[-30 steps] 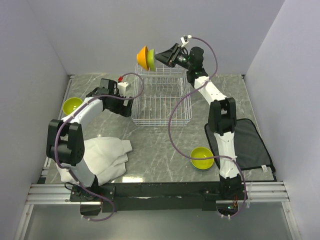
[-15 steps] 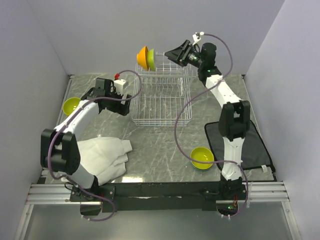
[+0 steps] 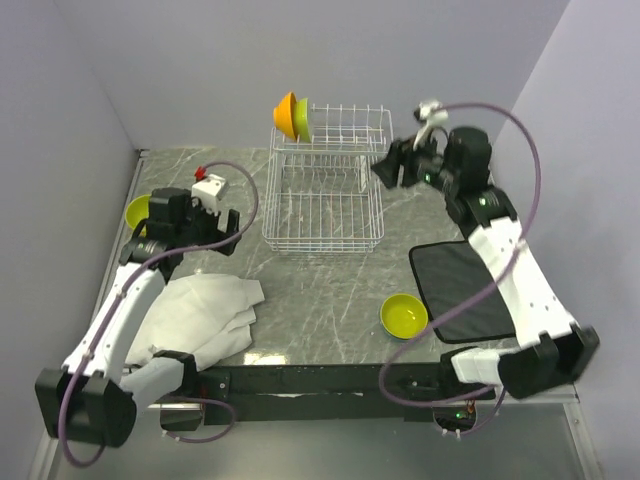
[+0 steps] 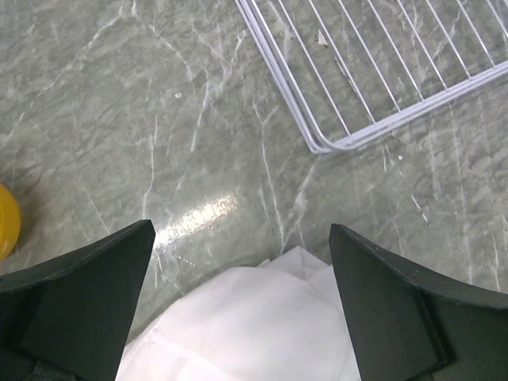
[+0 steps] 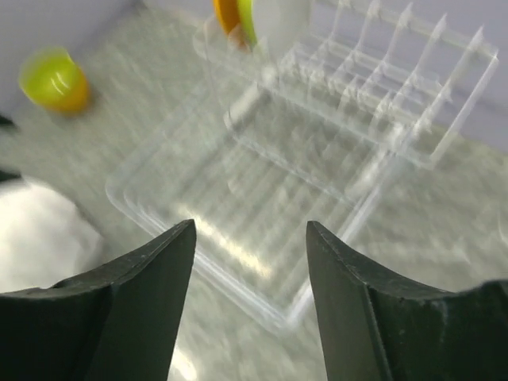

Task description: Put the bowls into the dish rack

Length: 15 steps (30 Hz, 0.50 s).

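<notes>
One at a time: with left fingers (image 3: pixel 228 222) and right fingers (image 3: pixel 384 168) apart, empty, pinch rim of lime round plastic bowl (image 3: pixel 404 316) well to the near side of right fingers.

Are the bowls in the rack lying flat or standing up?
Standing up: the orange bowl and green bowl sit on edge together at the raised tier of the dish rack.

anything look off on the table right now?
Nothing spilled. The white cloth lies crumpled at the near left, and the orange bowl and lime bowl stick out past the far-left end of the dish rack.
</notes>
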Tool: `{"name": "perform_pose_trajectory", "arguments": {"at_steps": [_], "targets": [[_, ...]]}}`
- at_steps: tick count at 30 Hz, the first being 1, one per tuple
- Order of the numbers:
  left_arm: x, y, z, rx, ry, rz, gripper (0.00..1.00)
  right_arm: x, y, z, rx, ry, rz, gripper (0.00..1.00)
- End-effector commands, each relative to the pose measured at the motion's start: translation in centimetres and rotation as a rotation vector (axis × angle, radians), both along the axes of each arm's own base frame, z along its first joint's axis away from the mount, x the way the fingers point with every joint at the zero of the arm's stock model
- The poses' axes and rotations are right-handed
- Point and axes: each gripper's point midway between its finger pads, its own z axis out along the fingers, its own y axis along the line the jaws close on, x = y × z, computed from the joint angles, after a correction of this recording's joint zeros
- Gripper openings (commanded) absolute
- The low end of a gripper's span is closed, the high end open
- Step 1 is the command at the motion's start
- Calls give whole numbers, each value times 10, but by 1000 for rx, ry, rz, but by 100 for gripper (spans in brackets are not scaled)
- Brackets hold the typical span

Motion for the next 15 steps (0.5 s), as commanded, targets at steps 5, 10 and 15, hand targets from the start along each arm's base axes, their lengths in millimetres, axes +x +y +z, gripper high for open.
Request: {"name": "perform_pose_trajectory", "arguments": {"at_steps": [5,10,15], "targets": [[-26,-2,13,-48,-101,-43,99,-111,-37,-123,-594,87,75,65],[-29,3,17,-42,-152,-16,99,-154,-59,-174,-666,283,27,65],[-31,14,9,-36,-143,49,99,-173,-57,-185,-714,326,53,68]]}}
